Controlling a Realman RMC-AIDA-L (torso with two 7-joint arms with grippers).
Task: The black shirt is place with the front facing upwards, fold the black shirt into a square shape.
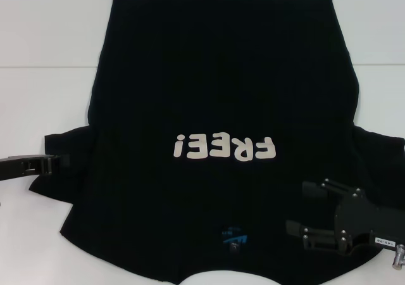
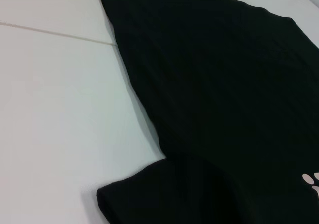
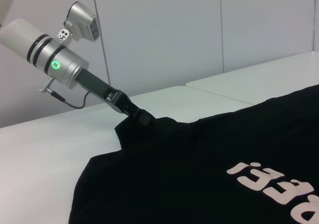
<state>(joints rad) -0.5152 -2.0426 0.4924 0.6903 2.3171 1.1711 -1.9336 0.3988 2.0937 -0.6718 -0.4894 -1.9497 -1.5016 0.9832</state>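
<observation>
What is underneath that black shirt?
The black shirt lies spread flat on a white table, which shows all around it. Whatever may lie beneath the fabric itself is covered and cannot be seen.

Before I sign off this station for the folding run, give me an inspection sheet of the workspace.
Surface: white table with a seam line.
Job's things: black shirt spread flat, front up, "FREE!" lettering showing, collar nearest the robot.
Clutter: nothing seen.
Grippers: left gripper shut on the sleeve edge; right gripper open above the shirt's near right part.
Cables: thin black cable at the left wrist.
Surroundings: pale wall panels.
</observation>
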